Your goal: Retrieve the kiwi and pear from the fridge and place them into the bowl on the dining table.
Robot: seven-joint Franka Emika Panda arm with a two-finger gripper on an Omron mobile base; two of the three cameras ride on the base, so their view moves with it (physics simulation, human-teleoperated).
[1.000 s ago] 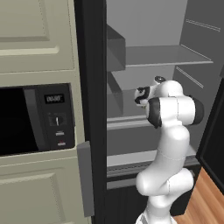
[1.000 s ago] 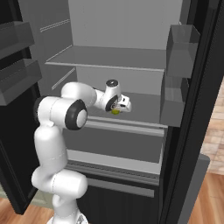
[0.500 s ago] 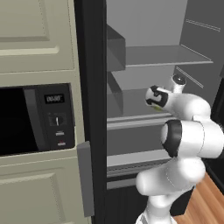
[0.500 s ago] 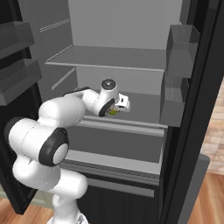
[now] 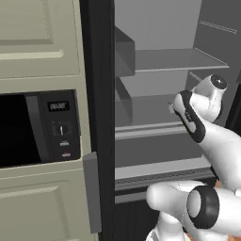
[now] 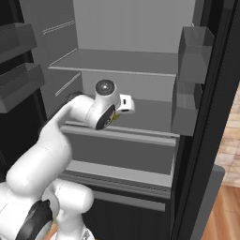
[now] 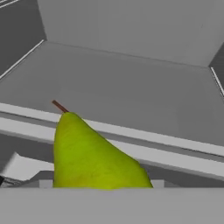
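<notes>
yellow-green tapered pear [image 7: 94,159] clamped in hand [image 6: 123,107], stem up (fingertips hidden, grip judged), just outside black french-door fridge [image 6: 140,61], clear of grey shelf [image 7: 131,100]; held level for carry-out.

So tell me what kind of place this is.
A rendered home kitchen, most likely: a tall black fridge stands open on grey shelves, a built-in black microwave sits in cream cabinets, and a yellow-green pear is by the hand camera.

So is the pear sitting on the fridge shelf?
Apart. In the hand view the pear hangs in front of the shelf's front edge, lifted clear by the gripper.
</notes>
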